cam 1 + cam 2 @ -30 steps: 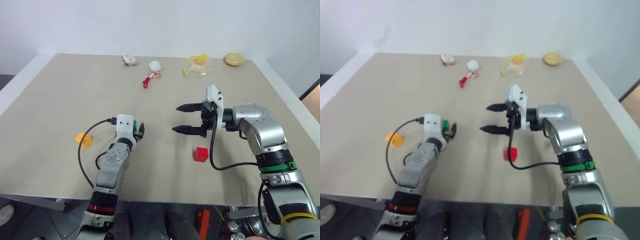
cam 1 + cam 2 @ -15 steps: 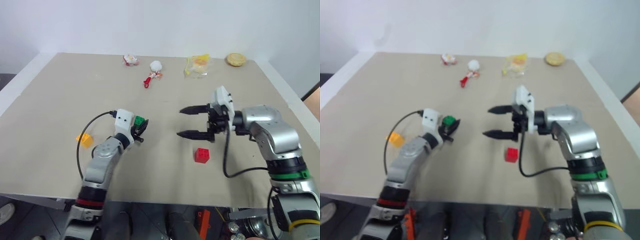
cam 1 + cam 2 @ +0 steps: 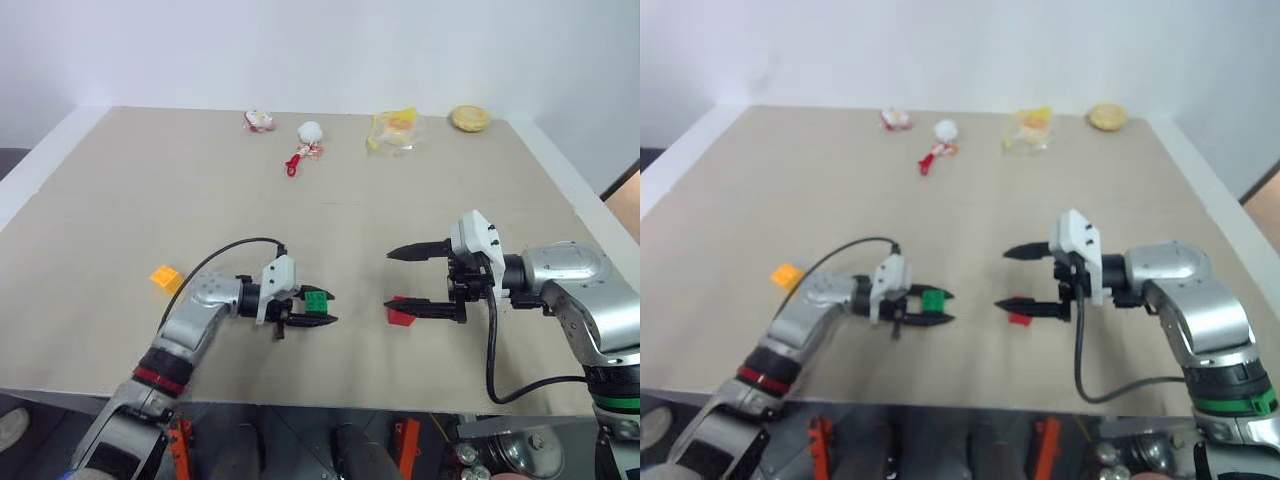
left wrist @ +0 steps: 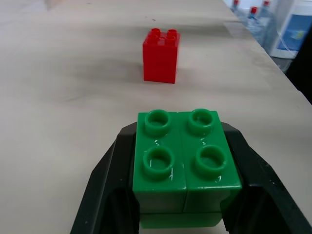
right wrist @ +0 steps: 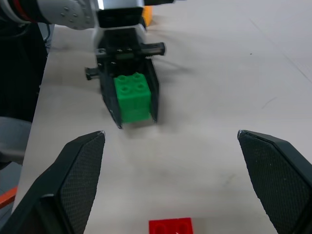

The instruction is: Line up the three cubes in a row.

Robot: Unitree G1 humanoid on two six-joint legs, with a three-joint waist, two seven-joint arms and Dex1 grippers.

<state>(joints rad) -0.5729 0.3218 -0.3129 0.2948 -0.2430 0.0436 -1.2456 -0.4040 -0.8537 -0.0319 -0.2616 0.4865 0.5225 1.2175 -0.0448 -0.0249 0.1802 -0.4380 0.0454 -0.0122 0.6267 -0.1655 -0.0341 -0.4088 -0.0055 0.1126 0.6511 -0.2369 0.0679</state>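
Sideways left gripper (image 3: pixel 318 309) clamping green cube (image 3: pixel 316 299), facing wide-open right gripper (image 3: pixel 395 279)

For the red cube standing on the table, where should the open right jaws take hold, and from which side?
Grip the red cube by two opposite flat side walls, below the studs, coming in sideways from the right. It stands upright and alone on the table, so every side is free; the right gripper hangs open beside it.

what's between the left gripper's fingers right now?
The green cube, studs up, clamped between the left gripper's two black fingers. Its lower part and underside are covered, so whether it rests on the table can't be told.
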